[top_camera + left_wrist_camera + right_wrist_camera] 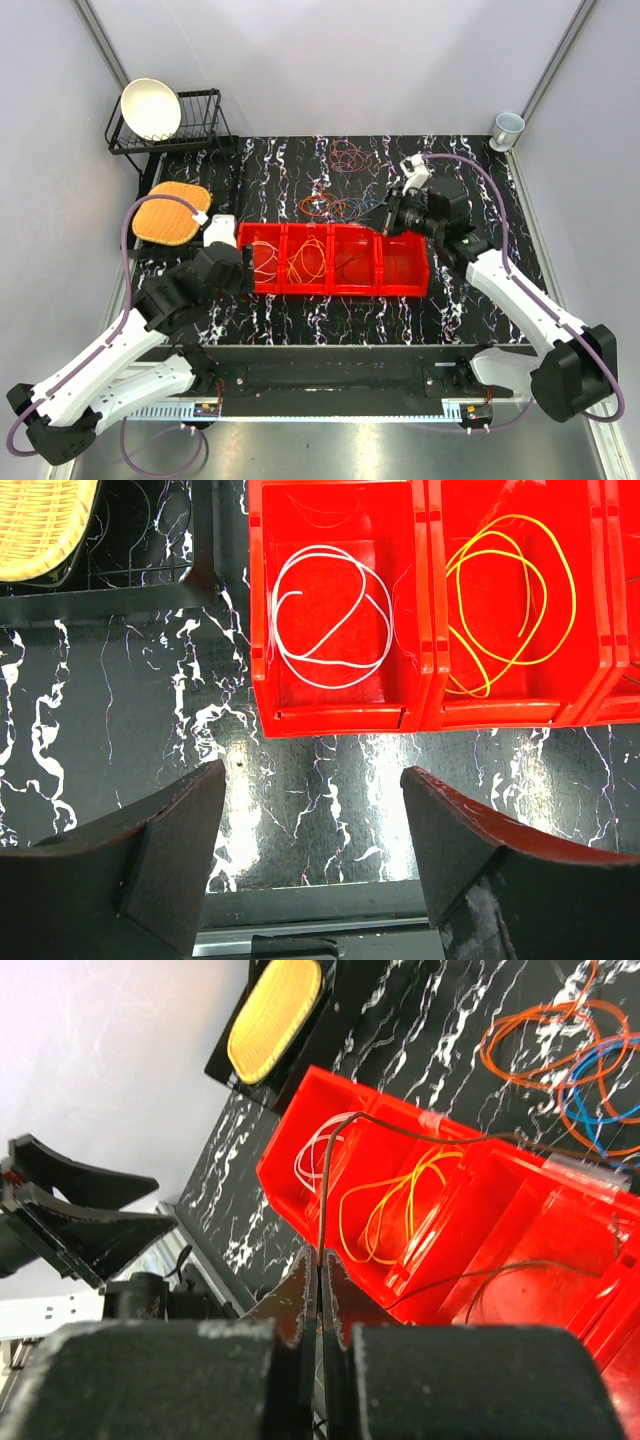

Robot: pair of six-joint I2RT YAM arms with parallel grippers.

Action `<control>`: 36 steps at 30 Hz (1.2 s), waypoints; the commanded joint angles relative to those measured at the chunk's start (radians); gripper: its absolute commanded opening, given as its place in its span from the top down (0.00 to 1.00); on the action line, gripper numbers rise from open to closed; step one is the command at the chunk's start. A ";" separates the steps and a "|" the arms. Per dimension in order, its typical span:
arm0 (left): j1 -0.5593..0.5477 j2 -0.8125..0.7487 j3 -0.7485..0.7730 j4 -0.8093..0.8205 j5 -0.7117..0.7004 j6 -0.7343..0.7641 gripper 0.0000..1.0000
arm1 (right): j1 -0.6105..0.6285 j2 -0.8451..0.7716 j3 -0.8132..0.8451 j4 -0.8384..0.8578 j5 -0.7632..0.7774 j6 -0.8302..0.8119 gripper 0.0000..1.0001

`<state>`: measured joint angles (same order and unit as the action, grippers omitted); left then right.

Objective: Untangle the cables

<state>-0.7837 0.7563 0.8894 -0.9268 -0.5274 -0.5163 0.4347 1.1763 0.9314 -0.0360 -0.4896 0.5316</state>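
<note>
A red bin with four compartments lies mid-table. A white cable is coiled in its leftmost compartment and a yellow cable in the one beside it. My right gripper is shut on a thin brown cable, which rises from the fingertips and arcs over the bin toward the tangle of orange and blue cables behind it. A reddish coil lies farther back. My left gripper hangs open over bare table just in front of the bin's left end, holding nothing.
A black dish rack with a white bowl stands at the back left, with a yellow woven pad in front of it. A cup stands at the back right corner. Grey walls enclose the table.
</note>
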 commanded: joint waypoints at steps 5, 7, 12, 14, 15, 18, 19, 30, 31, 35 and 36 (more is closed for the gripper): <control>0.001 -0.003 -0.003 0.032 -0.005 0.006 0.26 | 0.081 0.057 0.012 -0.021 0.049 -0.018 1.00; 0.000 -0.006 -0.004 0.032 -0.008 0.002 0.26 | 0.091 0.077 0.021 -0.073 0.113 -0.038 1.00; 0.001 -0.014 -0.004 0.034 -0.008 0.004 0.26 | 0.090 0.098 0.027 -0.165 0.229 -0.082 1.00; 0.000 -0.012 -0.004 0.034 -0.006 0.004 0.26 | 0.091 0.105 0.029 -0.173 0.255 -0.104 1.00; 0.000 -0.012 -0.004 0.034 -0.006 0.004 0.26 | 0.093 0.111 0.027 -0.171 0.258 -0.108 1.00; 0.000 -0.009 -0.004 0.034 -0.006 0.004 0.26 | 0.091 0.132 0.032 -0.162 0.302 -0.133 1.00; 0.000 -0.009 -0.004 0.032 -0.006 0.004 0.26 | 0.091 0.137 0.035 -0.157 0.331 -0.140 1.00; 0.001 0.006 -0.004 0.034 -0.011 0.002 0.26 | 0.114 0.310 0.035 -0.084 0.356 -0.154 1.00; 0.000 0.008 -0.004 0.034 -0.011 0.004 0.26 | 0.119 0.324 0.041 -0.087 0.367 -0.160 1.00; 0.000 0.014 -0.004 0.034 -0.013 0.006 0.26 | 0.128 0.399 0.098 -0.143 0.390 -0.160 1.00; 0.000 0.015 -0.004 0.032 -0.013 0.006 0.26 | 0.131 0.411 0.110 -0.156 0.394 -0.160 1.00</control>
<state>-0.7837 0.7685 0.8894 -0.9264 -0.5278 -0.5163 0.5495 1.5448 0.9535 -0.1741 -0.1410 0.3943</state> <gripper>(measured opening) 0.744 0.012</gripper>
